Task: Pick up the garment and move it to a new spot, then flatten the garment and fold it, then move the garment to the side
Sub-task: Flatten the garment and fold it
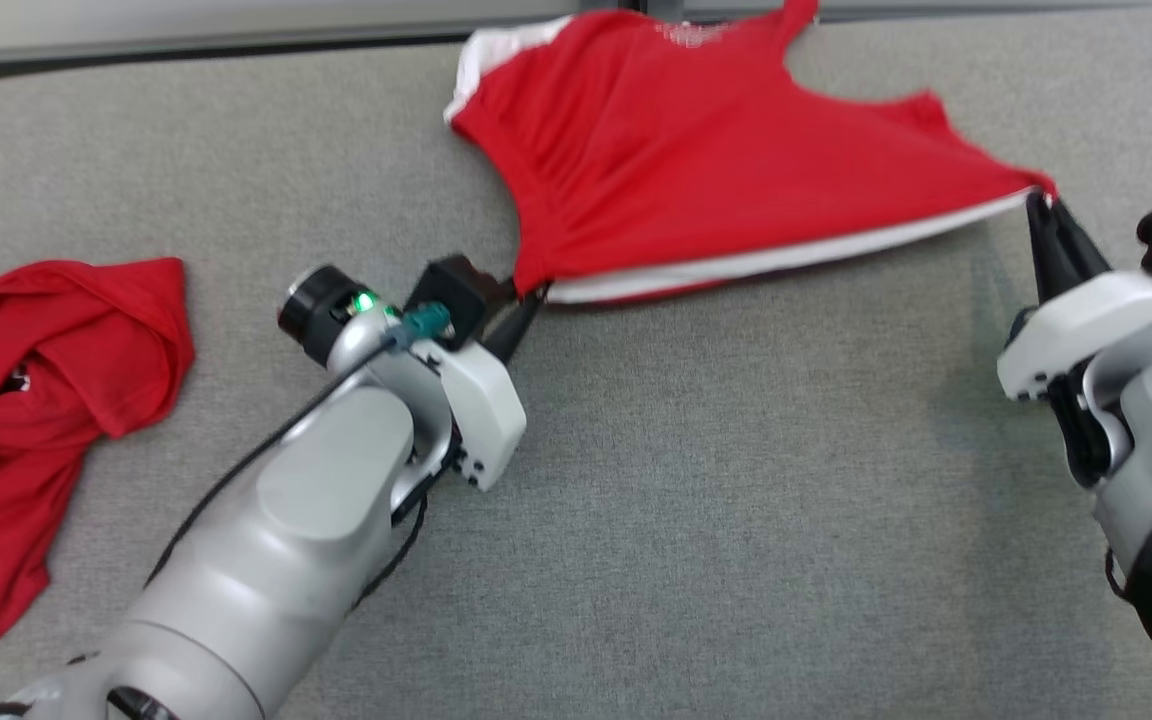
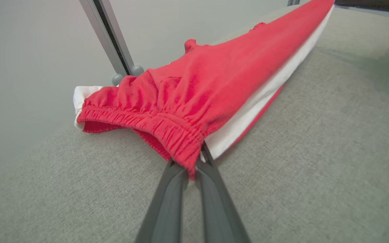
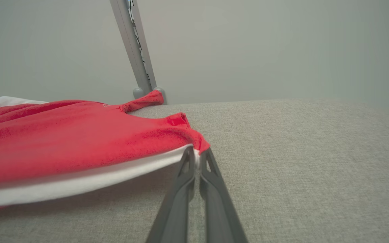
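The garment (image 1: 716, 170) is a pair of red shorts with a white side stripe, stretched out across the far middle of the grey table (image 1: 736, 500). My left gripper (image 1: 534, 296) is shut on its elastic waistband corner (image 2: 184, 148) at the near left. My right gripper (image 1: 1039, 200) is shut on the leg hem corner (image 3: 199, 145) at the near right. The near edge with the white stripe hangs taut between the two grippers, slightly above the table, while the far part rests on the cloth surface.
A second red garment (image 1: 26, 400) lies crumpled at the table's left edge. A metal frame post (image 3: 133, 50) stands at the far edge of the table, behind the shorts, before a pale wall.
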